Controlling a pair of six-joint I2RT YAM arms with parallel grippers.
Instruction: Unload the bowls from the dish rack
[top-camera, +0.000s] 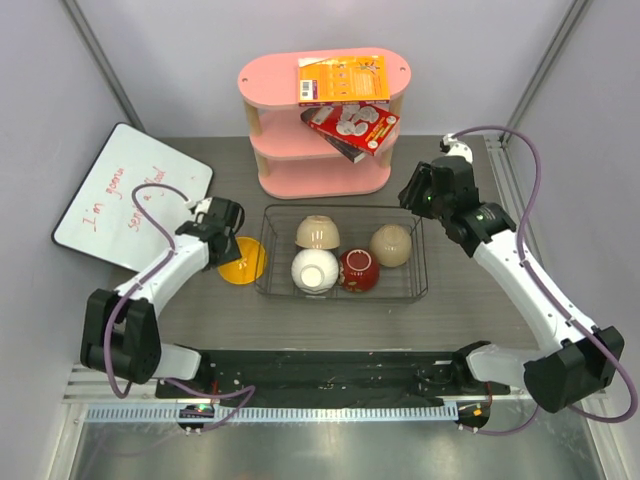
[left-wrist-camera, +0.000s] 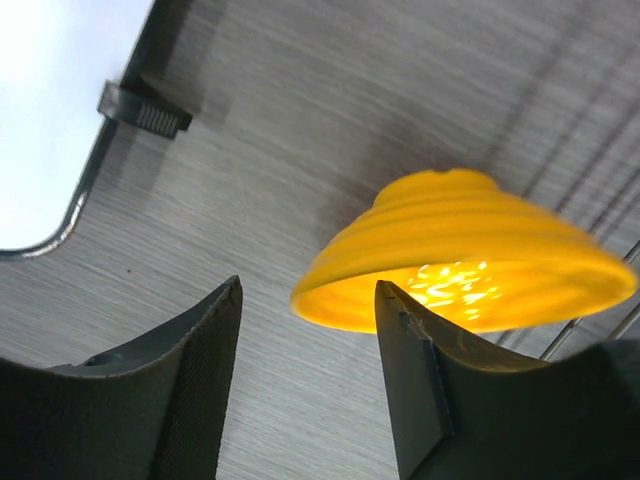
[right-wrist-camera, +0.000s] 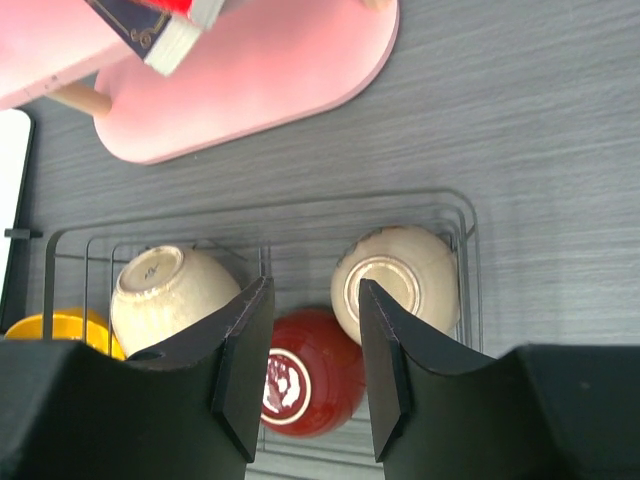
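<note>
Top external: whiteboard (top-camera: 105, 185) reads "I'm gonna"; left gripper (left-wrist-camera: 308, 290) and right gripper (right-wrist-camera: 315, 285) released.

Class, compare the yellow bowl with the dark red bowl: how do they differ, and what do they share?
The yellow bowl lies outside the dish rack; the dark red bowl sits inside it. The yellow bowl is plain and ribbed; the dark red bowl carries light markings. Both are small and round.

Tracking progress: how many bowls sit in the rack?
4: beige bowl back left, white bowl front left, red bowl front middle, second beige bowl back right. None looks hidden.
</note>
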